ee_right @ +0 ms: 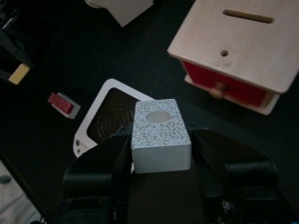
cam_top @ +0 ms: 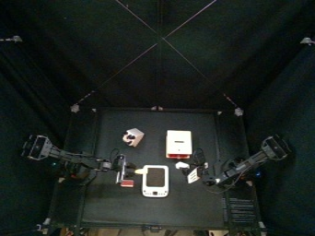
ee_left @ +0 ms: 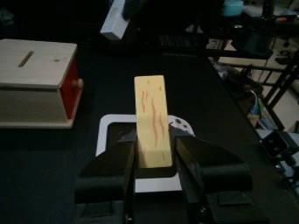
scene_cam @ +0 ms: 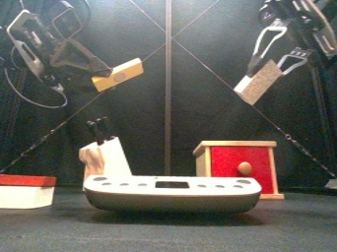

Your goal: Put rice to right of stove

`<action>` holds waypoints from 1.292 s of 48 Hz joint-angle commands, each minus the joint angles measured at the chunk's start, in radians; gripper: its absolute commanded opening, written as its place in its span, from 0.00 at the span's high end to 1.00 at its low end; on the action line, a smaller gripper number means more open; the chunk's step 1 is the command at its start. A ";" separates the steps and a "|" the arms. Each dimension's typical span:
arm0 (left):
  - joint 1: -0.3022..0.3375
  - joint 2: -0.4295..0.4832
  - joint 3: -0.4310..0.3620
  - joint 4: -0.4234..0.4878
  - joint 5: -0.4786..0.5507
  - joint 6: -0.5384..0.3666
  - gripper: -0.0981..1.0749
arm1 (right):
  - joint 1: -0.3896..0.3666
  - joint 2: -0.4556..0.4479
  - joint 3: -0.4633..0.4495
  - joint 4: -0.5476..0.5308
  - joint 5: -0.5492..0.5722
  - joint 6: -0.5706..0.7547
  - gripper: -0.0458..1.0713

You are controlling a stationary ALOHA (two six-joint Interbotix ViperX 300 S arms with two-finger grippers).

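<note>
Near the front edge of the worktop (cam_top: 110, 124), about midway along it, lies the white stove (scene_cam: 171, 194), flat and with dark marks on top. Behind it, toward the worktop's middle, stands a wooden box (scene_cam: 239, 165) with a red front. A white-and-pink object (cam_top: 133, 138) sits just beside the box on its left. The left tool (ee_left: 155, 149) hangs above the stove, its jaws clamped on a tan wooden strip (ee_left: 152, 109). The right tool (ee_right: 160, 144) grips the rice (ee_right: 158, 131), a speckled whitish block, raised well clear of the worktop beside the stove's right end. A small red block (ee_right: 65, 103) lies at the stove's left end.
</note>
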 commanded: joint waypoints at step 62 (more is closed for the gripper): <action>0.011 -0.035 -0.005 0.003 -0.009 0.006 0.64 | 0.103 0.563 -0.112 0.244 0.236 0.495 0.63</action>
